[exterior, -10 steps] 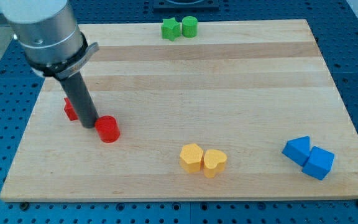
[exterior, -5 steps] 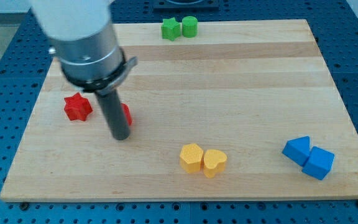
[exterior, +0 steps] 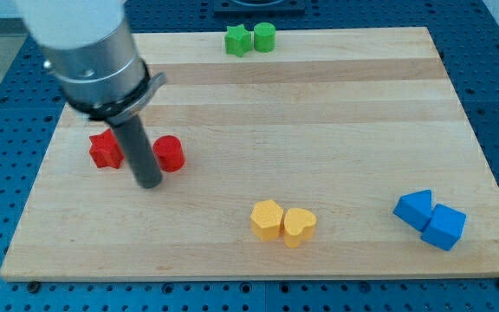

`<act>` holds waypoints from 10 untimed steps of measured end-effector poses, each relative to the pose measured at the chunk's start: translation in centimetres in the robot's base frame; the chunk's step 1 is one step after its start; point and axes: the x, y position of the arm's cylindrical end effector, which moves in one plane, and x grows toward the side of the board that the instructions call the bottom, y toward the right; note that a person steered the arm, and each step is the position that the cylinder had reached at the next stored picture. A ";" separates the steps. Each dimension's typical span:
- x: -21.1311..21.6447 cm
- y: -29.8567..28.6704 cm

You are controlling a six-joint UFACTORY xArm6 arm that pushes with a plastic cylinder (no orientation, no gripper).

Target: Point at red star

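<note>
- The red star (exterior: 104, 150) lies near the view's left edge of the wooden board (exterior: 319, 130), partly hidden by the rod.
- My tip (exterior: 149, 183) is a plain rod with no jaws; it rests just below and between the red star and the red cylinder (exterior: 170, 153).
- Two yellow blocks (exterior: 282, 222) sit at the bottom, two blue blocks (exterior: 430, 219) at the right, two green blocks (exterior: 250, 39) at the top.

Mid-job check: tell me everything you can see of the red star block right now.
The red star block is a small, solid, matte red piece with blunt points, lying flat on the wooden board near the view's left edge. The dark rod covers its right side. My tip sits just to its lower right, between it and the red cylinder block. Contact with the rod cannot be judged.
</note>
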 end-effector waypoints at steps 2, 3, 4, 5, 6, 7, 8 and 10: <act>-4.2 4.7; -6.9 3.8; -9.2 1.6; -11.2 -0.5; -13.0 -0.5; -14.7 -0.5; -16.4 0.2; -19.9 3.5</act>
